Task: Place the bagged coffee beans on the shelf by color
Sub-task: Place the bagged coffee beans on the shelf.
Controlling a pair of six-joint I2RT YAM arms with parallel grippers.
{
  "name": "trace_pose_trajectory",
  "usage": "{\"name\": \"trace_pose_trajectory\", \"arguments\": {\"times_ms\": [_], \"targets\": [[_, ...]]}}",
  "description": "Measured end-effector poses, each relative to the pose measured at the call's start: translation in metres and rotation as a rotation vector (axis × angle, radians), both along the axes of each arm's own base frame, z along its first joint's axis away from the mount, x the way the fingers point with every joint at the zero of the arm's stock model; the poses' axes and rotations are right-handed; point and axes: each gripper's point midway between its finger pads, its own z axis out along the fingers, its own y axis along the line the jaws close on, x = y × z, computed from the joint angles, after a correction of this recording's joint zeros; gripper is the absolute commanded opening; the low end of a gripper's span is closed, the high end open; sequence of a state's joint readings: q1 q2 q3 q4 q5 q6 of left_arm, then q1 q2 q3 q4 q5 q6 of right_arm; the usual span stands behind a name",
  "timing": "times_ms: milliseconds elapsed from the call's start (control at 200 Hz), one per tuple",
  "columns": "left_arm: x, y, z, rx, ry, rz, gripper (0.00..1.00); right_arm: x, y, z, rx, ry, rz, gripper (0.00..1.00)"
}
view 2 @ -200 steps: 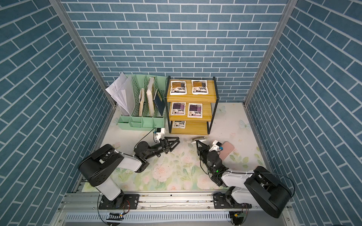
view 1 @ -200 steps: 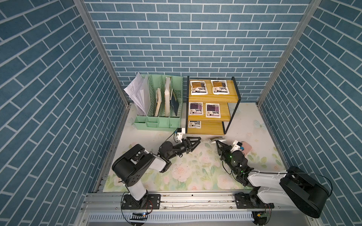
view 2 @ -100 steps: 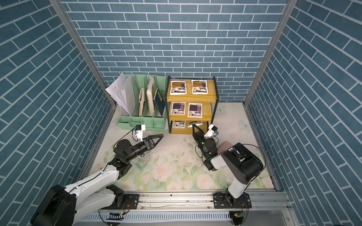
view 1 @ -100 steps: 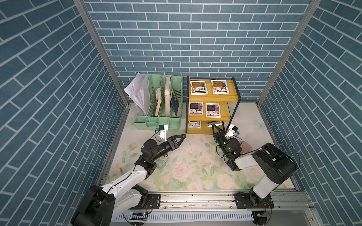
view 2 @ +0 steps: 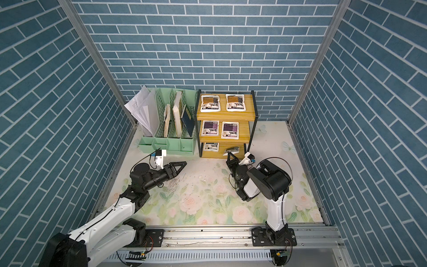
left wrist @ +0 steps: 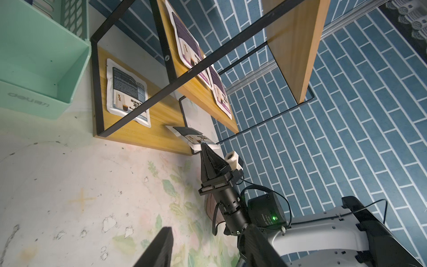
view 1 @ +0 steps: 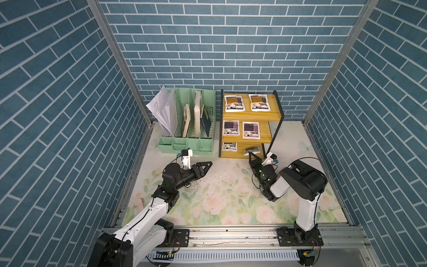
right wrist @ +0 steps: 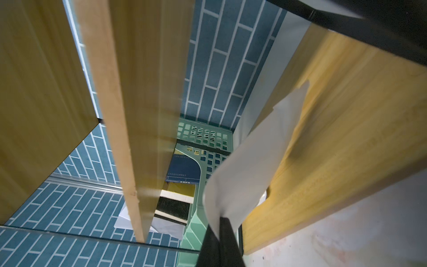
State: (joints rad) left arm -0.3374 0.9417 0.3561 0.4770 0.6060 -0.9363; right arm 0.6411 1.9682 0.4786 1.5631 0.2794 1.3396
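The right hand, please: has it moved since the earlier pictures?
Yes. The right hand, shut on a pouch, has moved toward the shelf; the pouch now reaches over its bottom board.

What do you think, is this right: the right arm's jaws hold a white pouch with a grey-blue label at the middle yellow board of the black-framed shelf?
Not quite: the right gripper, jaws shut, holds the white pouch with grey-blue label at the bottom yellow wooden board of the shelf, not the middle; the left wrist view shows it.
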Motion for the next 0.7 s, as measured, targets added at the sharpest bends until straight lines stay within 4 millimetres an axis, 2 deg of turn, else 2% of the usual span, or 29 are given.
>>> {"name": "trace_pose_trajectory", "arguments": {"times_ms": [175, 320, 450, 575, 700], "targets": [[0.000, 0.002, -0.005, 0.023, 0.011, -0.005, 0.55, 0.019, 0.005, -0.010, 0.028, 0.030, -0.031, 0.00], [0.001, 0.003, -0.005, 0.032, 0.012, -0.006, 0.55, 0.033, 0.009, -0.030, 0.049, 0.117, -0.049, 0.00], [0.001, 0.003, -0.004, 0.038, 0.008, -0.006, 0.55, 0.037, 0.011, -0.047, 0.043, 0.202, -0.063, 0.00], [0.001, 0.003, -0.005, 0.043, 0.007, -0.008, 0.55, 0.036, 0.005, -0.066, 0.025, 0.279, -0.098, 0.00], [0.002, 0.003, -0.007, 0.047, 0.011, -0.011, 0.55, 0.039, 0.002, -0.069, 0.033, 0.302, -0.120, 0.00]]}}
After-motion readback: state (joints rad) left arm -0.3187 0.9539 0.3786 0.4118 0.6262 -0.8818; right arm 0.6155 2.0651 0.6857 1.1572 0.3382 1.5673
